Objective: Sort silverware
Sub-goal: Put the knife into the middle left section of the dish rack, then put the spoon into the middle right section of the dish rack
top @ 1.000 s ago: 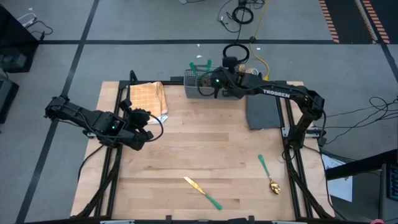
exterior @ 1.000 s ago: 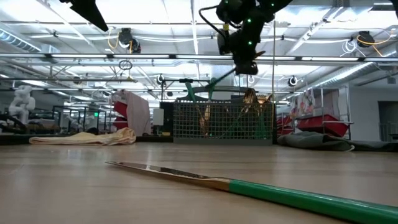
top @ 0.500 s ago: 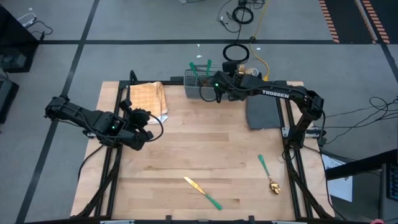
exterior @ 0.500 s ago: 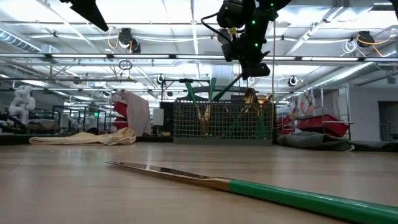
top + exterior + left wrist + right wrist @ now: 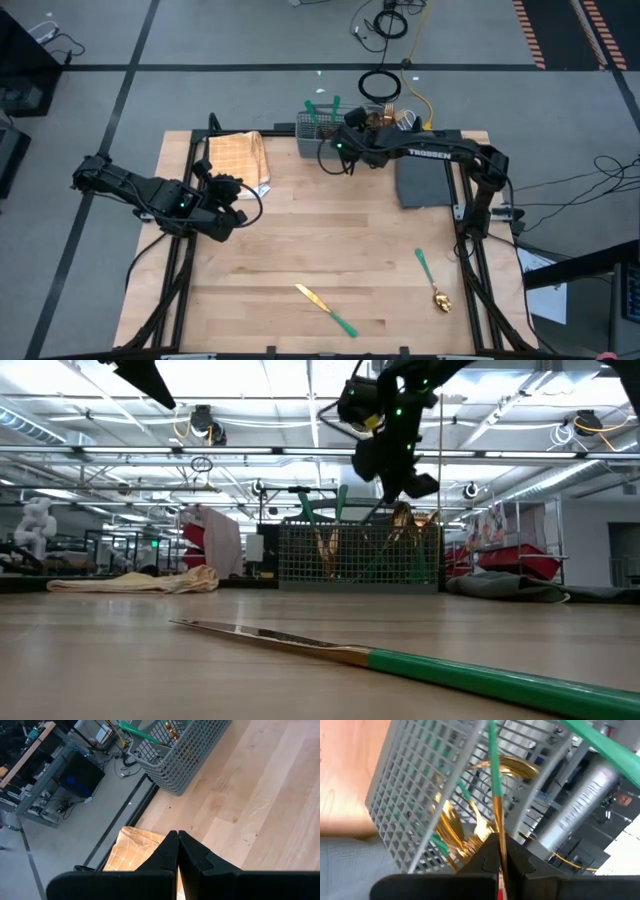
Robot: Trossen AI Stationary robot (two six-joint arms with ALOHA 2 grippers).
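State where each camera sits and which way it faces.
High: overhead, straight down on table, left gripper, right gripper.
Low: table height, level across knife to basket; right gripper above.
Left wrist: past shut left gripper toward cloth and basket.
Right wrist: past the right gripper, shut on a utensil, into basket.
Shared: every view sees the basket.

My views: high, straight down over the whole tabletop [image 5: 300,230]; low, level at tabletop height; two wrist cameras, close. All four share the grey basket [image 5: 325,140].
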